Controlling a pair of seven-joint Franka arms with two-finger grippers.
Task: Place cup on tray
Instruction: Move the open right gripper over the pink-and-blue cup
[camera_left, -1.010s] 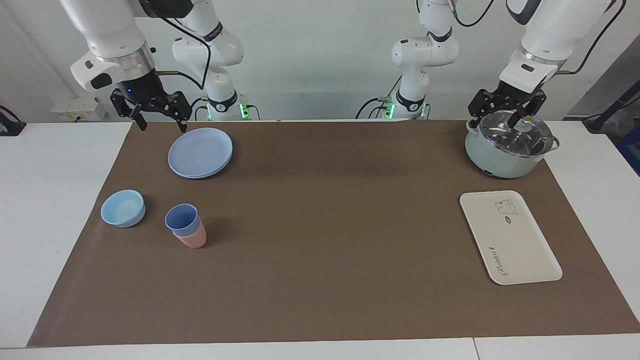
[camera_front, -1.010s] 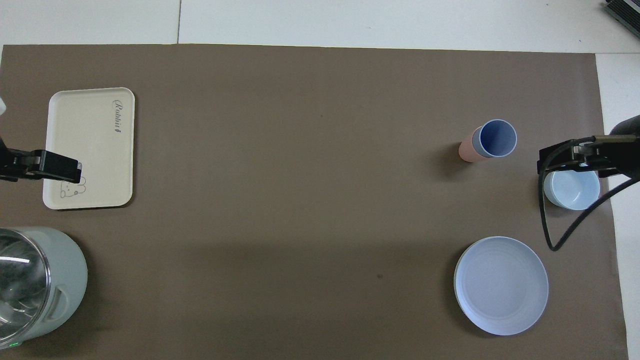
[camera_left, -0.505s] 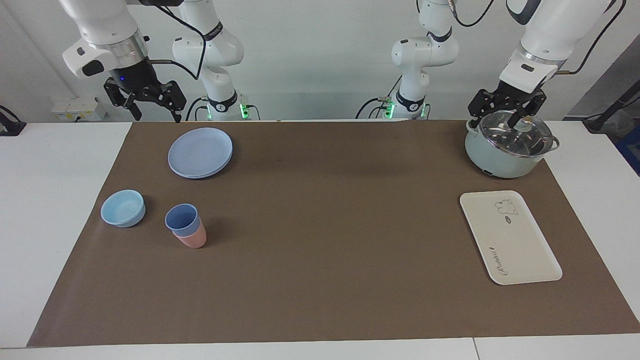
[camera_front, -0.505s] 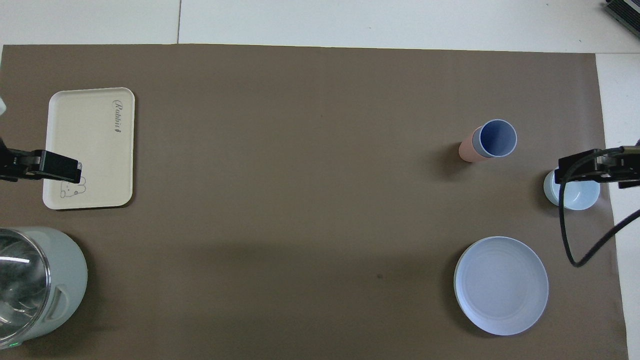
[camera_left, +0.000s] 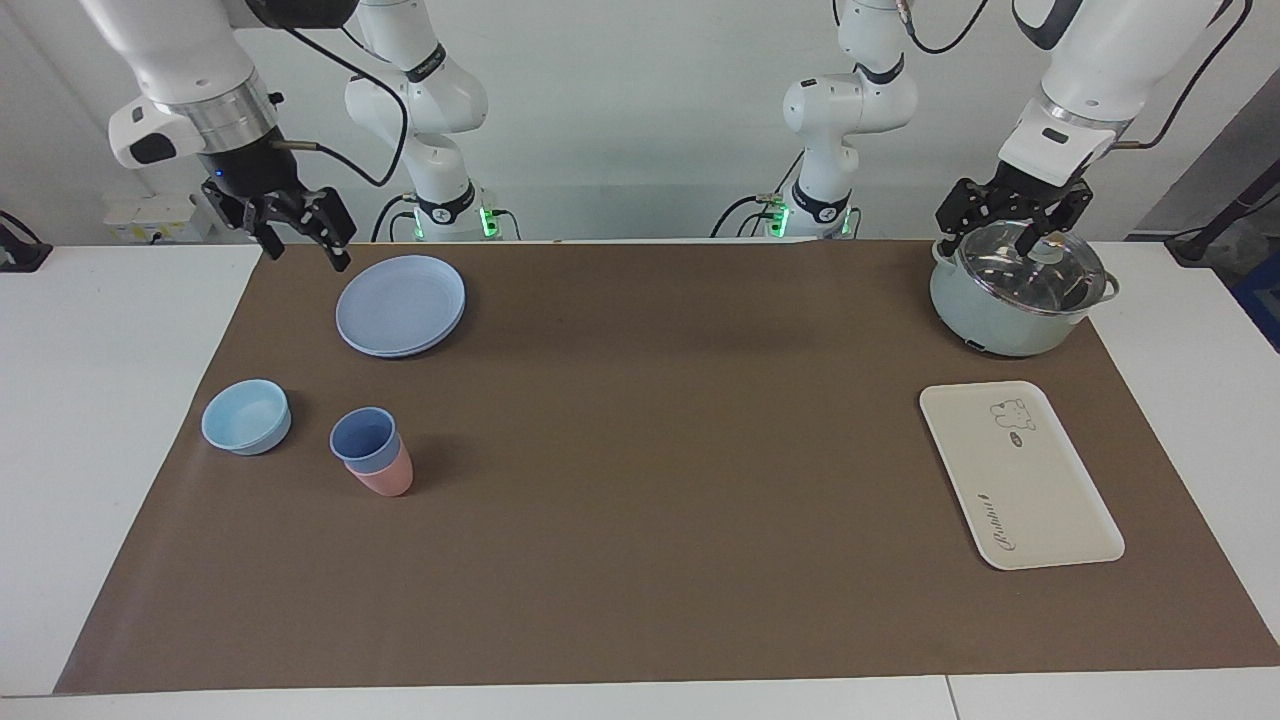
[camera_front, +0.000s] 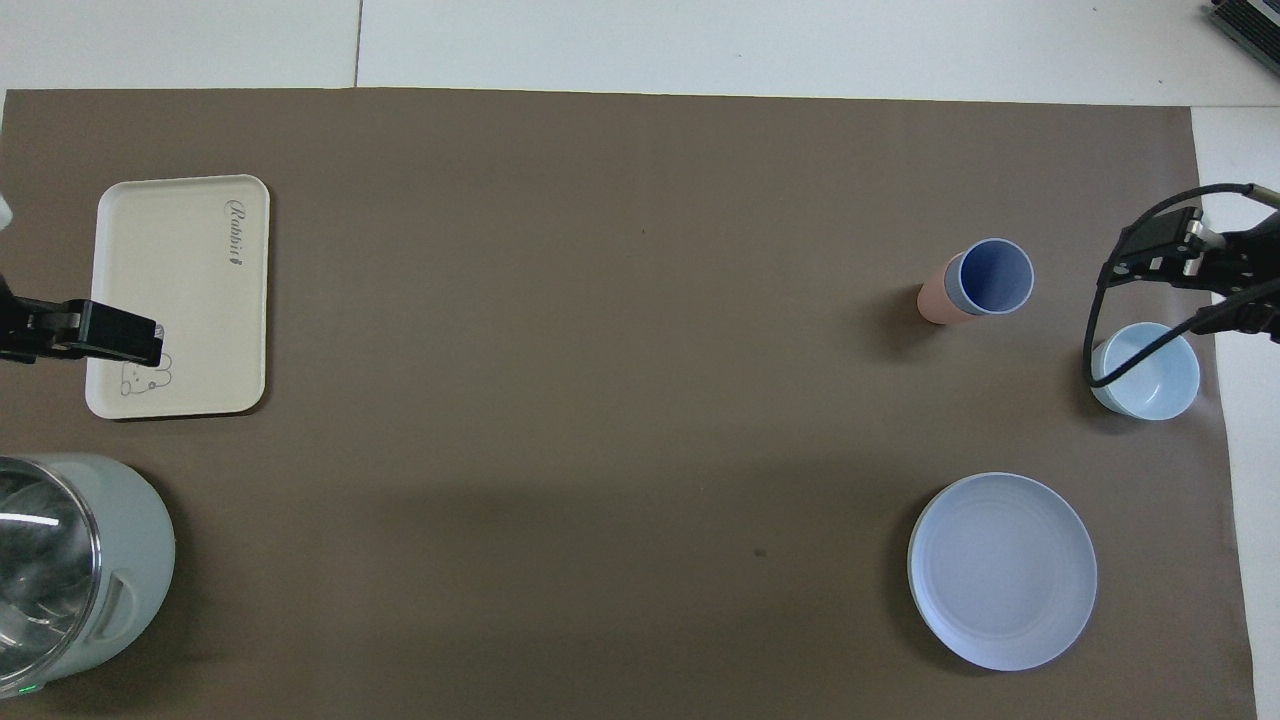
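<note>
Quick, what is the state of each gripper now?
Left gripper: open, empty, over the tray.
Right gripper: holds nothing; open.

1. The blue cup (camera_left: 364, 439) (camera_front: 990, 277) stands up, tucked inside a pink cup (camera_left: 385, 480) (camera_front: 937, 296), toward the right arm's end of the table.
2. The cream tray (camera_left: 1040, 500) (camera_front: 170, 270) lies flat with nothing on it, toward the left arm's end, well apart from the cup.

Right arm raised at its own end of the desk, wrist angled down, right end effector (camera_left: 300, 240) in the air, holding nothing. Left arm waits, left end effector (camera_left: 1012, 225) pointing down, fingers spread
</note>
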